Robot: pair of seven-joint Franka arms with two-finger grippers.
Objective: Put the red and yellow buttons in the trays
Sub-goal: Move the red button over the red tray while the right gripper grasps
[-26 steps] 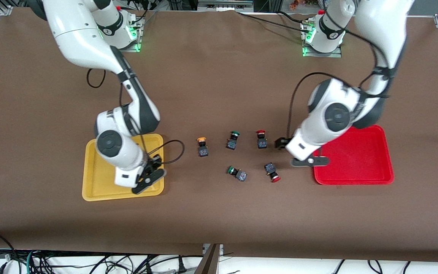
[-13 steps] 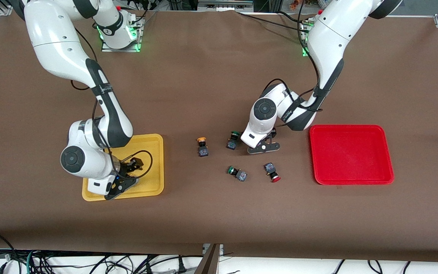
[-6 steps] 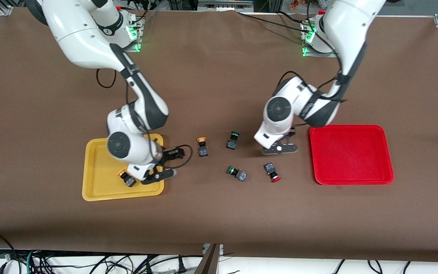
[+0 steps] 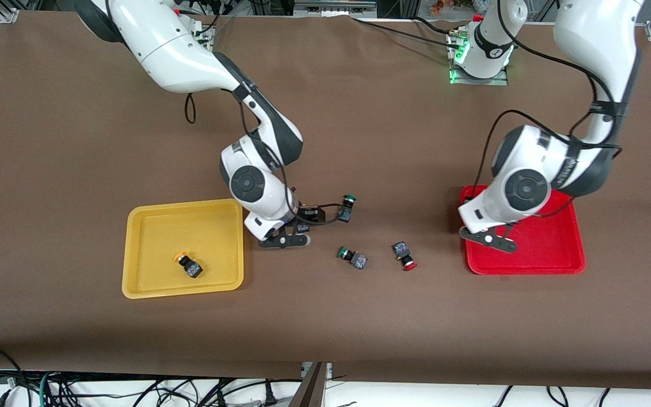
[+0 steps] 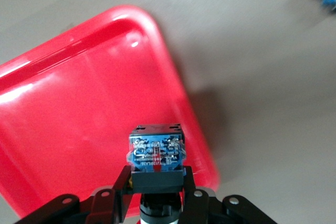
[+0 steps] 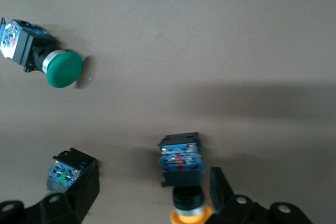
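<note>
Left claw [image 5: 157, 195], pinching a red button [image 5: 156, 156] whose cap is hidden, now over red tray [image 4: 551, 249]; right claw [image 6: 149, 195] spread.

Brown table [image 4: 359, 328]: two trays [image 4: 183, 291], six buttons [image 4: 403, 255].

Wide brown table [image 4: 325, 316] with one small clump of switches in the middle.

Call the robots' bases 12 o'clock. In the clump, a green-capped black push-button switch [image 4: 348, 206] stands at 12. A second green-capped switch [image 4: 352, 257] lies at 6 and a red-capped switch [image 4: 404, 255] at 4. The right gripper [image 4: 287, 236] blocks 9, its fingers apart around a yellow-capped switch [image 4: 303, 227]. At 3, the left gripper [image 4: 489, 238] hangs over the rim of the red plastic tray [image 4: 551, 265]. A bare strip runs between that tray and the red-capped switch. The table toward 6 is open.
</note>
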